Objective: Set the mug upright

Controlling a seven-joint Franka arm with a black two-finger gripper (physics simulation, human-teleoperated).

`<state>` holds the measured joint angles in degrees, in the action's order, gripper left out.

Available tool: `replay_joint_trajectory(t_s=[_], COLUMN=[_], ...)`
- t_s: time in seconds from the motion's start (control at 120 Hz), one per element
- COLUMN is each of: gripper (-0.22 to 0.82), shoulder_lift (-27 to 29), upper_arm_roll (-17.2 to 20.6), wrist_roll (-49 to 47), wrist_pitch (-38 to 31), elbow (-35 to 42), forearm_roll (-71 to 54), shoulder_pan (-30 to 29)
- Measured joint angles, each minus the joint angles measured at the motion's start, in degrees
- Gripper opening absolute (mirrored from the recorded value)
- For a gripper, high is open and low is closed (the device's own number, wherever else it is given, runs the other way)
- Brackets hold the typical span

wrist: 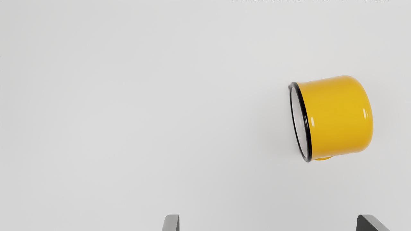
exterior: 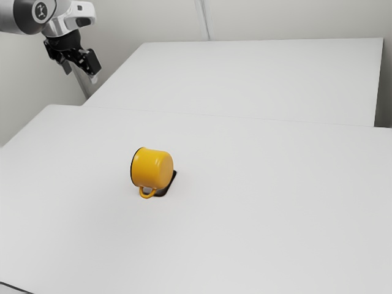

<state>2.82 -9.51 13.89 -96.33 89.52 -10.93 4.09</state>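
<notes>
My gripper hangs in the air at the exterior view's upper left, well away from the mug. A yellow mug with a black rim lies on its side on the white table, its mouth toward the exterior view's left and its handle toward the near side. In the wrist view the mug shows its pale inside, with most of the handle hidden beneath it. The fingers of the gripper stand wide apart with nothing between them.
A small flat black object lies against the mug's base side on the table. Behind stands a second white surface. A dark cable crosses the near left corner of the exterior view.
</notes>
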Motion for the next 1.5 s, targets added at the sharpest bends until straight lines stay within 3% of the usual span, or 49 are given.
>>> replay_joint_trajectory(t_s=[0.358, 0.475, 0.758, 1.217, 1.5], gripper=[0.6, 0.6, 0.6, 0.6, 0.6], shoulder_lift=[0.37, -0.15, -7.36, -22.66, -27.1], upper_arm_roll=[-0.07, -0.21, -0.26, -0.17, -0.01], wrist_roll=[-1.02, -1.3, -1.69, 0.48, 4.3], wrist_pitch=[-0.7, -0.71, -0.74, -0.89, -0.85], elbow=[1.62, 4.16, 9.85, 8.13, 7.41], forearm_roll=[0.57, 8.04, 28.66, 48.22, 58.53], shoulder_pan=[-1.62, -3.73, -13.58, -17.4, -18.85])
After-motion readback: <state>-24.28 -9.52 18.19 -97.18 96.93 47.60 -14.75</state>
